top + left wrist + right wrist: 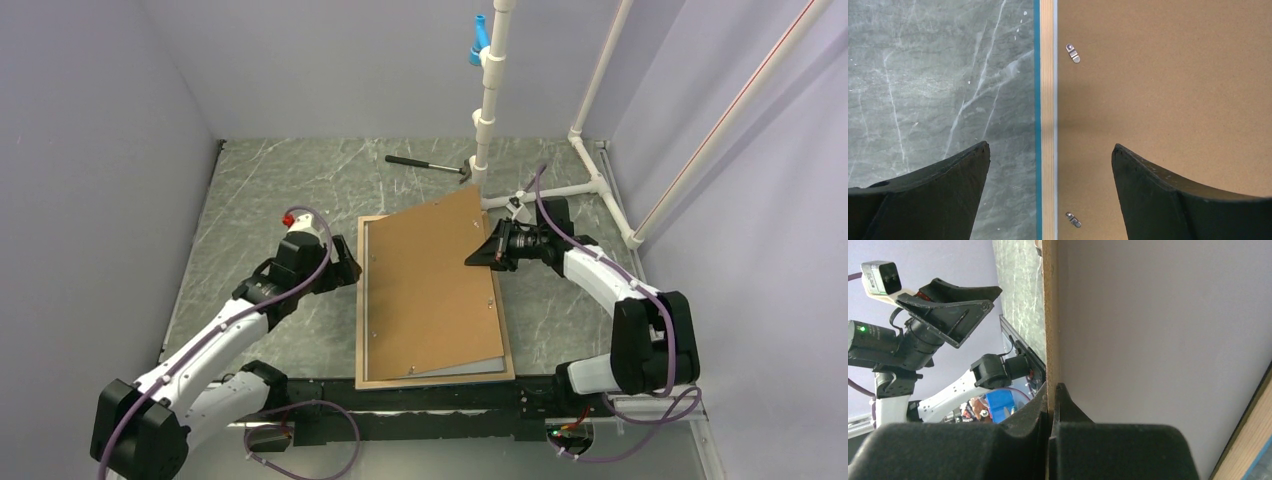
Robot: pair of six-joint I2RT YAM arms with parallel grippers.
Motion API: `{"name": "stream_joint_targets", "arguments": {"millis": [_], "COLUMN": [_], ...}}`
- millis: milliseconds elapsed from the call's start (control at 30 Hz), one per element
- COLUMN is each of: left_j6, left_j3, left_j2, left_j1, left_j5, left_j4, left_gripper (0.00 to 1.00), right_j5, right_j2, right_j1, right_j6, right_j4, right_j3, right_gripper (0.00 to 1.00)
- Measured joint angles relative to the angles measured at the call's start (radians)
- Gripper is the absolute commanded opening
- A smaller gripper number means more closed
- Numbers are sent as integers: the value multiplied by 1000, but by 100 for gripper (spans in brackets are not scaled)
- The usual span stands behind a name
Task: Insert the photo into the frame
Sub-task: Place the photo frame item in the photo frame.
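The frame (361, 300) lies face down mid-table, its light wood back up and a turquoise edge (1037, 100) showing. The brown backing board (430, 280) rests in it askew, its right edge raised. My right gripper (478, 258) is shut on that edge, and the board (1050, 315) is pinched between its fingers (1052, 387). My left gripper (1050, 145) hangs open over the frame's left rail (1047, 100), touching nothing. A pale flat surface (1158, 330) shows inside the frame under the board. I cannot tell whether it is the photo, whose printed side is hidden.
A hammer (425, 165) lies at the back of the table. A white pipe stand (490, 100) rises just behind the frame, its feet spreading right. Small metal turn clips (1073, 53) sit along the frame's inner left edge. Walls close in left, right and behind.
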Motion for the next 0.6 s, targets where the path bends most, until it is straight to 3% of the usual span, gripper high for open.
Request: {"name": "stream_joint_targets", "arguments": {"millis": [300, 600], "left_j6": [-2, -17], "left_j3": [-19, -43], "left_j2": [95, 312], "left_j1": [0, 0], "left_j5": [19, 113], "left_j4": [48, 161], "left_gripper": [92, 90], "right_j5": [-31, -55], "right_j2": [38, 64], "right_j1": [-5, -6], "right_j6": [4, 9], "right_j4": [68, 132], "right_j3": [-36, -64], "right_gripper": [0, 0]}}
